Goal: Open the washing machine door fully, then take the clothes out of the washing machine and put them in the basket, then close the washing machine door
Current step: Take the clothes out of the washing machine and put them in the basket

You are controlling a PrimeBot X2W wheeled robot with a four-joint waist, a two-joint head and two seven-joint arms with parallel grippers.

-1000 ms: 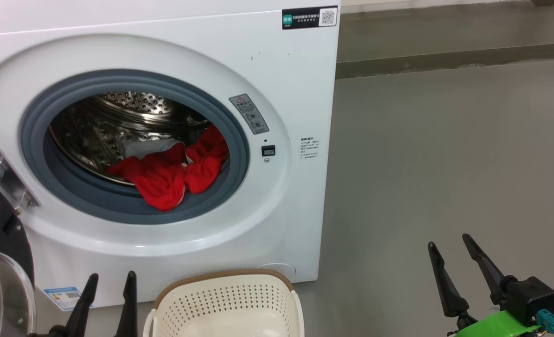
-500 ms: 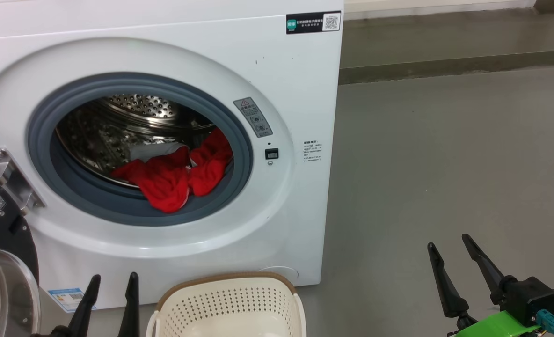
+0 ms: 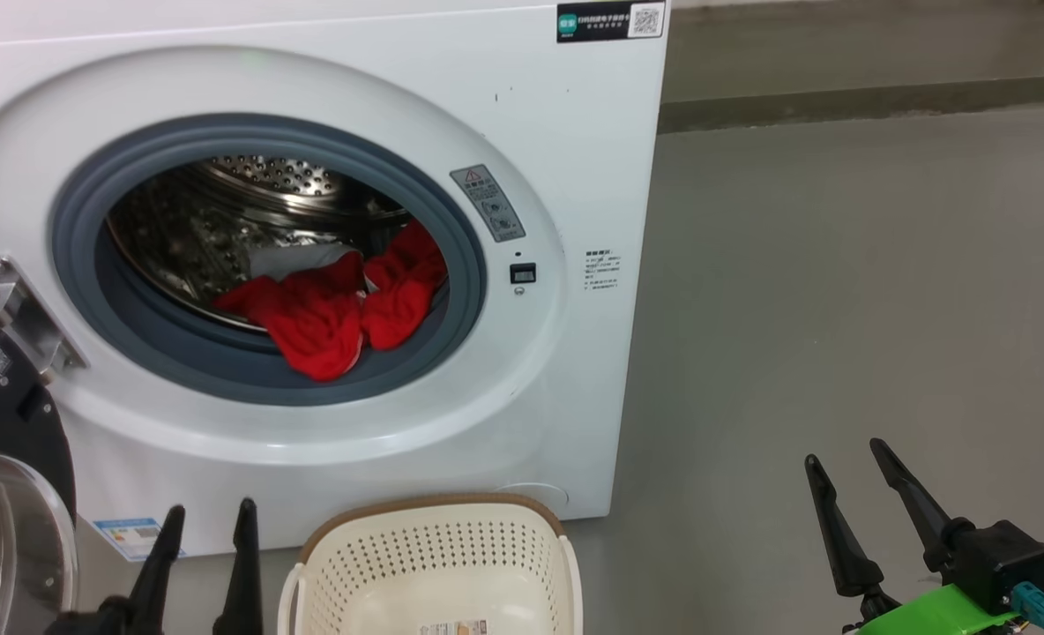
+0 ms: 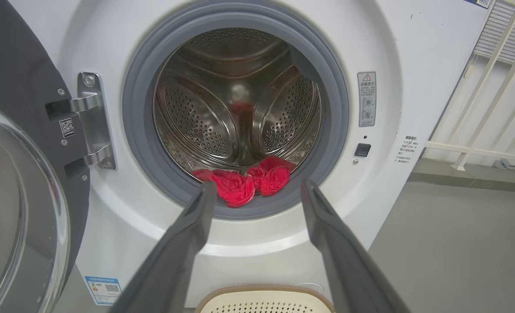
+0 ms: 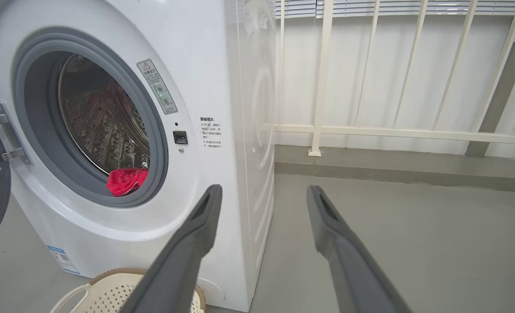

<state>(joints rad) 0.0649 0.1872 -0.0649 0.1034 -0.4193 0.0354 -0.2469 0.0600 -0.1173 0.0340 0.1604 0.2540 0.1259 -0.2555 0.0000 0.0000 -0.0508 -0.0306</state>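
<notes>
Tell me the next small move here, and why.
Probably ease the left end effector forward into the drum opening toward the clothes. The washing machine door stands swung wide, that end effector is open and aimed at the red pile on the lip, and the basket sits below with no clothes in it.

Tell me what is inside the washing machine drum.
Red clothes lie heaped at the front bottom of the drum, one fold draped over the grey rubber ring. Behind them the perforated steel wall shows. Whatever lies under the heap is covered.
</notes>
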